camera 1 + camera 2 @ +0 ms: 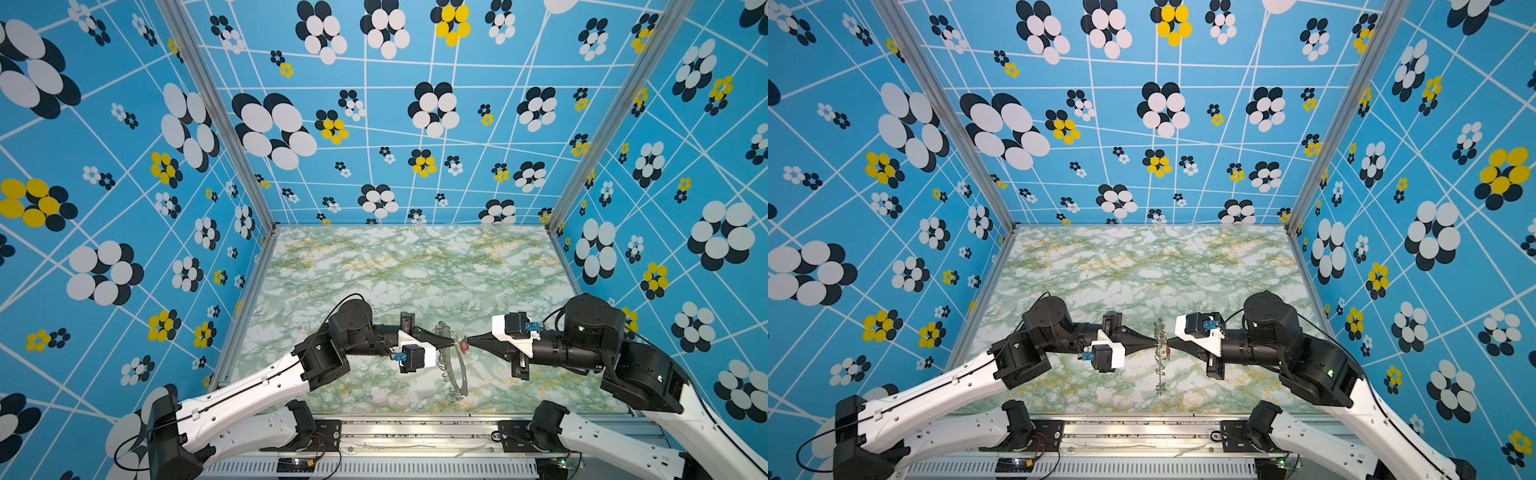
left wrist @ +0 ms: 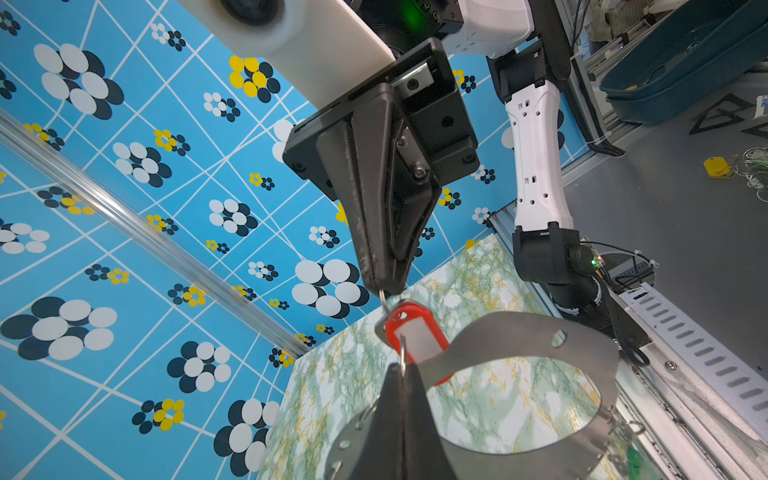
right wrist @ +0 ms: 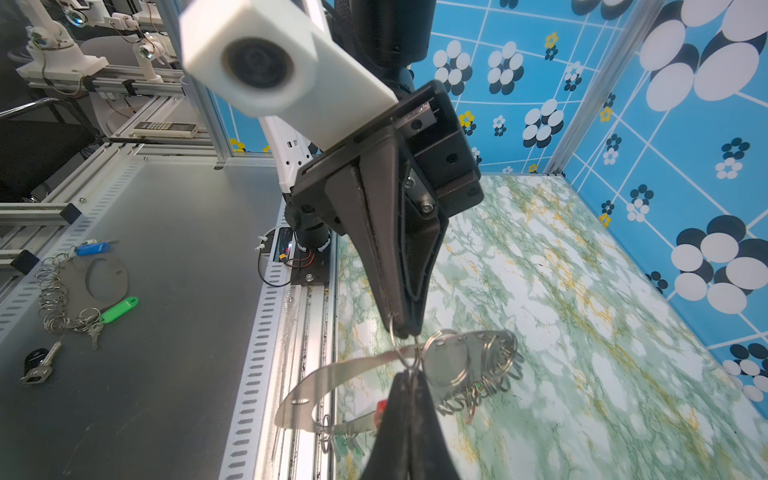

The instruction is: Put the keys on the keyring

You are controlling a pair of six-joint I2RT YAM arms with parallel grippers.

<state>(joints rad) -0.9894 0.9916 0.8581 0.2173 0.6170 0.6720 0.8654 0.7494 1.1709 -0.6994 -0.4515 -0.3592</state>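
Observation:
The keyring (image 1: 460, 380), a grey crescent plate edged with silver rings, hangs in the air between both grippers; it shows edge-on in a top view (image 1: 1160, 368). My left gripper (image 1: 452, 341) (image 2: 401, 368) is shut on a small silver ring at the plate's upper edge (image 2: 519, 336). My right gripper (image 1: 468, 344) (image 3: 409, 374) is shut, tip to tip with the left, on the wire loop of a red key tag (image 2: 415, 340) (image 1: 464, 345). The ring cluster (image 3: 490, 365) dangles beside the plate (image 3: 353, 365). A greenish tag (image 3: 345, 444) hangs low on it.
The green marble tabletop (image 1: 395, 270) lies below, walled by blue flowered panels on three sides, with a metal rail (image 1: 415, 428) along its front. Outside, on the grey bench, lie another ring plate (image 3: 104, 282) with a green tag (image 3: 119, 309), and a yellow tag (image 2: 715, 166).

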